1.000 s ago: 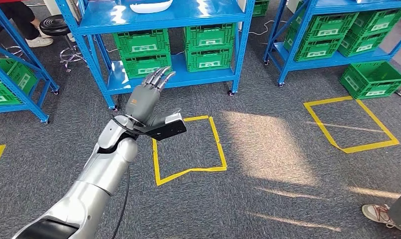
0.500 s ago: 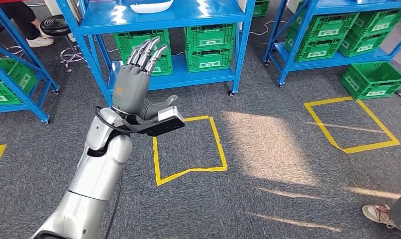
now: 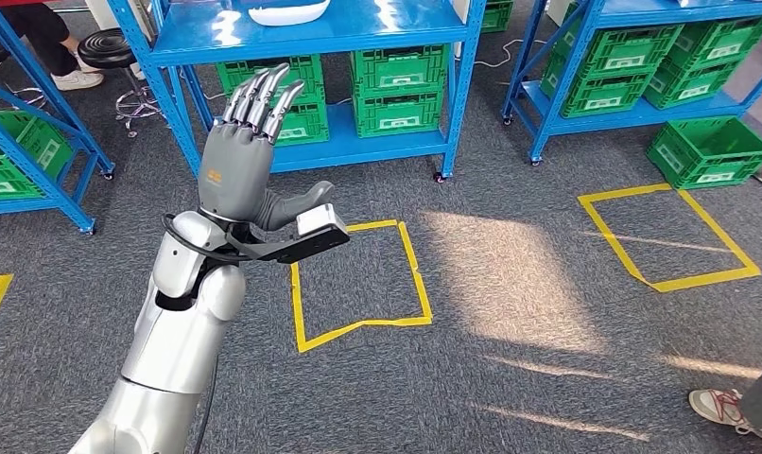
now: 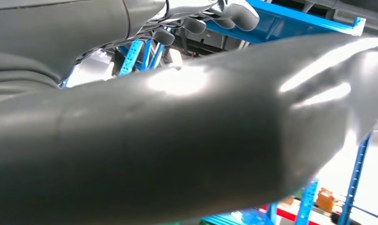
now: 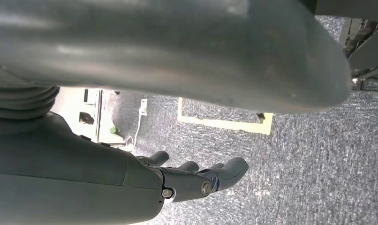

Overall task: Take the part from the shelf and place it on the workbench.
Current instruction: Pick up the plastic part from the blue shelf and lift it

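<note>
We are raising our left arm (image 3: pixel 183 331) in from below over grey carpet (image 3: pixel 510 378), and at its end our left hand (image 3: pixel 237 170) is standing upright with the palm turned away, fingers straight and close together, thumb out to the side, holding nothing. Our right hand (image 5: pixel 196 180) is hanging over the same carpet in its wrist view, fingers loosely curled and holding nothing. A person's sneaker (image 3: pixel 722 405) is resting on the carpet at the near right edge. Just to the right of the left wrist, a yellow tape square (image 3: pixel 358 284) is lying on the floor, and a second yellow tape square (image 3: pixel 668 236) is lying well apart to the right. Farther on, a blue shelf rack (image 3: pixel 330 28) is standing with green crates (image 3: pixel 396 90) stacked on its lower level. On its upper level, at the top edge of the head view, a white part (image 3: pixel 285 11) is lying, well apart from the left hand. A second blue rack (image 3: pixel 642 57) with green crates is standing to the right, and a loose green crate (image 3: pixel 706 149) is sitting on the floor beside it.
</note>
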### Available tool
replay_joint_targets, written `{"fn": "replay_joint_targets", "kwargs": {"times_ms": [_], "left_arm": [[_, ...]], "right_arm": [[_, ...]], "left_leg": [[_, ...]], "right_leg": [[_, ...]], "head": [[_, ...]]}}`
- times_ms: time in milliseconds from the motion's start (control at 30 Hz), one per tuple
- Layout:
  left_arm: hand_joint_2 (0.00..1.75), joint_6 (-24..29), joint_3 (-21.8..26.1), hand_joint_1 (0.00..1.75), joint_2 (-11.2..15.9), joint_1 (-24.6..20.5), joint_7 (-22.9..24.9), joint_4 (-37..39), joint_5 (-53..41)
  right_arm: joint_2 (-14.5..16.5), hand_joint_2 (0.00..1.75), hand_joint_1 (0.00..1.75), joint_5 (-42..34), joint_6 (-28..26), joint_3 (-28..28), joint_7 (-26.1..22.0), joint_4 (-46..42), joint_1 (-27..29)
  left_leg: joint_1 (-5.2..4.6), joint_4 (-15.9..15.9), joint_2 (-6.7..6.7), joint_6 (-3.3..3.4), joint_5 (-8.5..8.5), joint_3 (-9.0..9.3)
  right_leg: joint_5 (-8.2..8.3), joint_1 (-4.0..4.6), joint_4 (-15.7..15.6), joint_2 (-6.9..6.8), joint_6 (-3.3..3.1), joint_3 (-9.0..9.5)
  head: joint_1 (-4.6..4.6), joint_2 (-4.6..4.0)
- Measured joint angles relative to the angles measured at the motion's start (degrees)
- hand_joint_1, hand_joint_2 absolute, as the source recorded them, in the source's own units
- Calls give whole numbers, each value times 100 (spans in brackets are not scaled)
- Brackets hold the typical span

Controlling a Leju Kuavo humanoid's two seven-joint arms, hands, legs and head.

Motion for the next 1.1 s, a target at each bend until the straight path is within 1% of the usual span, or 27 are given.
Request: {"fn": "replay_joint_targets", "kwargs": {"times_ms": [100, 233, 300, 333, 367, 400, 433, 467, 500, 533, 567, 600, 633, 667, 700, 733, 767, 800, 833, 867, 900, 933, 967, 1000, 1033, 1067, 1100], "left_arm": [[0, 150, 38, 0, 41, 5, 196, 79, -297], [0, 154, 67, 0, 43, 5, 218, 124, -344], [0, 154, 71, 0, 43, 6, 221, 144, -352], [0, 154, 72, 0, 41, 7, 221, 153, -353], [0, 154, 74, 0, 39, 4, 221, 160, -355], [0, 154, 76, 0, 36, -2, 221, 165, -357], [0, 154, 79, 0, 34, -4, 221, 167, -358], [0, 153, 83, 0, 33, -2, 222, 173, -359], [0, 150, 85, 0, 32, 10, 223, 182, -360], [0, 147, 87, 0, 32, 28, 223, 193, -361], [0, 143, 89, 0, 32, 45, 223, 203, -362], [0, 139, 90, 0, 32, 58, 228, 212, -363], [0, 138, 91, 0, 32, 66, 234, 220, -365], [0, 137, 93, 0, 33, 76, 242, 232, -368], [0, 130, 98, 0, 37, 83, 250, 245, -371], [0, 120, 104, 0, 40, 92, 255, 254, -376], [0, 109, 111, 0, 42, 99, 257, 258, -381], [0, 98, 116, 0, 38, 95, 255, 250, -386], [0, 91, 119, 0, 31, 86, 256, 235, -391], [0, 86, 120, 0, 23, 72, 257, 222, -393], [0, 83, 125, 0, 17, 60, 262, 216, -398], [0, 79, 133, 0, 19, 59, 275, 220, -404], [0, 78, 145, 0, 24, 68, 289, 234, -411], [0, 77, 160, 0, 33, 80, 310, 252, -429], [0, 77, 175, 0, 42, 92, 338, 269, -454], [0, 78, 189, 0, 51, 100, 369, 284, -490], [0, 81, 205, 0, 61, 105, 403, 298, -533]], "right_arm": [[13, 0, 0, 8, 0, 0, -1, 17, -6], [28, 0, 0, 5, 0, 0, -1, 21, -9], [39, 0, 0, 1, 2, 0, 0, 22, -10], [42, 0, 0, -2, 3, 0, 3, 23, -11], [44, 0, 0, -4, 5, 0, 7, 24, -13], [46, 0, 0, -5, 6, 0, 10, 25, -17], [48, 0, 0, -7, 7, 0, 13, 25, -20], [50, 0, 0, -7, 7, 0, 14, 25, -21], [51, 0, 0, -8, 7, 0, 15, 25, -18], [51, 0, 0, -8, 7, 0, 15, 25, -11], [51, 0, 0, -8, 7, 0, 16, 25, -2], [51, 0, 0, -8, 7, 0, 17, 25, 7], [52, 0, 0, -9, 7, 0, 17, 25, 16], [58, 0, 0, -10, 7, -2, 16, 33, 32], [66, 0, 0, -11, 9, -3, 10, 43, 38], [74, 0, 0, -12, 10, -5, 1, 53, 39], [81, 0, 0, -15, 10, -7, -8, 64, 38], [82, 0, 0, -17, 8, -7, -5, 66, 25], [81, 0, 0, -19, 1, -7, 7, 66, 18], [80, 0, 0, -21, -13, -7, 24, 66, 16], [79, 0, 0, -21, -45, -7, 40, 66, 12], [78, 0, 0, -23, -95, -7, 43, 66, 9], [79, 0, 0, -25, -160, -7, 40, 66, 9], [80, 0, 0, -22, -242, -7, 38, 66, 10], [81, 0, 0, -11, -330, -7, 36, 66, 13], [84, 0, 0, 9, -429, -7, 34, 66, 17], [85, 0, 0, 37, -541, -6, 35, 66, 20]], "left_leg": [[-34, 8, -9, 13, 0, -5], [-62, 17, -8, 54, -5, -24], [-58, -17, -11, 105, -10, -38], [-45, -48, -7, 147, -26, -21], [-30, -76, -4, 191, -46, 6], [-18, -93, 0, 228, -70, 50], [-12, -104, 10, 256, -96, 80], [-10, -104, 13, 262, -116, 101], [-7, -104, 17, 254, -137, 122], [-2, -103, 20, 233, -160, 152], [11, -101, 21, 201, -188, 196], [32, -99, 21, 161, -227, 254], [55, -96, 21, 114, -277, 323], [72, -95, 22, 60, -339, 380], [81, -99, 24, 3, -396, 428], [78, -118, 29, -55, -448, 459], [75, -142, 36, -110, -482, 512], [76, -135, 40, -162, -474, 553], [83, -24, 46, -209, -410, 524], [94, 233, 47, -243, -276, 410], [99, 599, 44, -265, -127, 175], [100, 1013, 43, -272, -33, -130], [89, 1369, 40, -269, -65, -440], [74, 1602, 39, -260, -239, -718], [54, 1710, 39, -244, -485, -948], [29, 1689, 38, -217, -717, -1120], [0, 1546, 36, -176, -835, -1228]], "right_leg": [[8, -27, -3, -3, 15, -3], [21, -63, -23, -2, 49, -10], [71, -72, 26, -1, 91, -19], [89, -75, 98, -12, 110, -52], [88, -75, 227, -31, 125, -116], [35, -77, 418, -51, 133, -235], [-73, -78, 705, -73, 136, -431], [-197, -78, 1054, -83, 141, -674], [-299, -84, 1400, -86, 149, -936], [-322, -95, 1637, -88, 159, -1156], [-228, -111, 1677, -92, 173, -1279], [-34, -131, 1488, -103, 190, -1286], [230, -155, 1130, -126, 212, -1208], [461, -170, 769, -160, 237, -1112], [576, -159, 453, -199, 234, -1026], [618, -143, 289, -228, 196, -976], [560, -117, 251, -242, 132, -953], [478, -92, 235, -240, 43, -919], [428, -94, 248, -222, -34, -863], [362, -92, 233, -209, -90, -787], [302, -93, 209, -196, -136, -694], [239, -95, 178, -183, -170, -587], [165, -90, 152, -174, -197, -475], [84, -83, 128, -155, -219, -356], [-3, -73, 111, -134, -235, -230], [-99, -61, 100, -109, -246, -93], [-201, -46, 94, -85, -251, 51]], "head": [[-1, 0], [-2, 0], [-1, 0], [-1, 0], [6, 0], [17, 0], [27, 0], [39, -1], [44, -1], [43, -1], [44, -1], [44, -1], [45, -1], [47, -1], [54, 0], [57, 0], [54, 0], [50, 0], [37, 0], [25, 0], [15, 0], [5, 0], [-1, 0], [-5, 0], [-7, 0], [-8, 0], [-10, 0]]}}
